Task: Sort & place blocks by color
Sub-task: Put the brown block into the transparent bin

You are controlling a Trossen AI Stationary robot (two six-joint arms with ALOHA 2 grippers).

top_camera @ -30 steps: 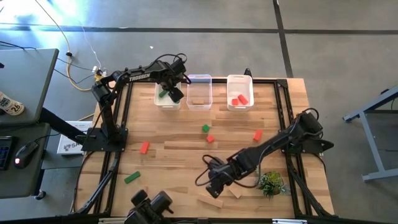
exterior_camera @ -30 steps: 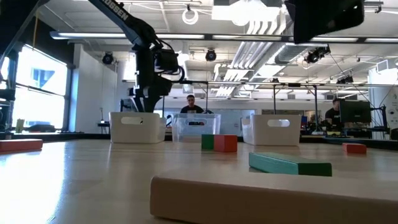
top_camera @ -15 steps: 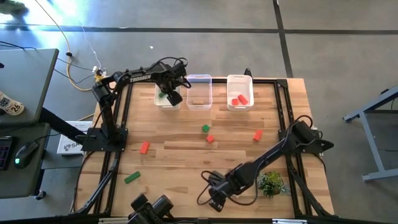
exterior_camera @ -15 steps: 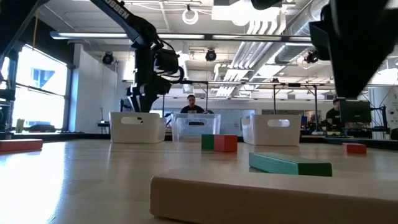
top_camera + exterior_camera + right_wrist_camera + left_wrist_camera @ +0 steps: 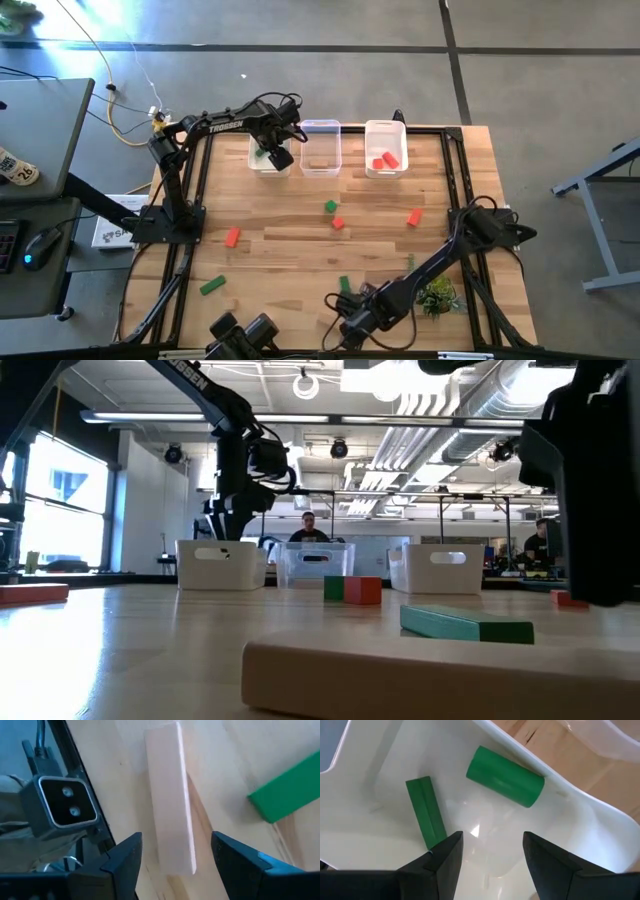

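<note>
My left gripper point(image 5: 272, 153) is open inside the left white bin point(image 5: 254, 160); its wrist view shows a green bar point(image 5: 426, 820) and a green round block point(image 5: 505, 769) lying on the bin floor ahead of the fingers. My right gripper point(image 5: 352, 322) is open, low at the table's near edge, its fingers either side of one end of a tan bar point(image 5: 170, 805) that lies flat on the table. A green block point(image 5: 290, 792) lies beside it, also seen from above point(image 5: 344, 284). Loose blocks lie flat: red point(image 5: 233, 237), green point(image 5: 211, 286), green point(image 5: 330, 206), red point(image 5: 338, 223), red point(image 5: 414, 217).
The middle clear bin point(image 5: 321, 150) holds a tan block and the right bin point(image 5: 385, 150) holds red ones. A plant sprig point(image 5: 436, 296) lies right of my right arm. A small camera point(image 5: 65, 802) sits at the near edge beside the tan bar.
My right gripper has moved toward the table's near edge and come down over the tan bar, uncovering the green block behind it. My left gripper has shifted slightly leftward in the left bin. No block has moved.
</note>
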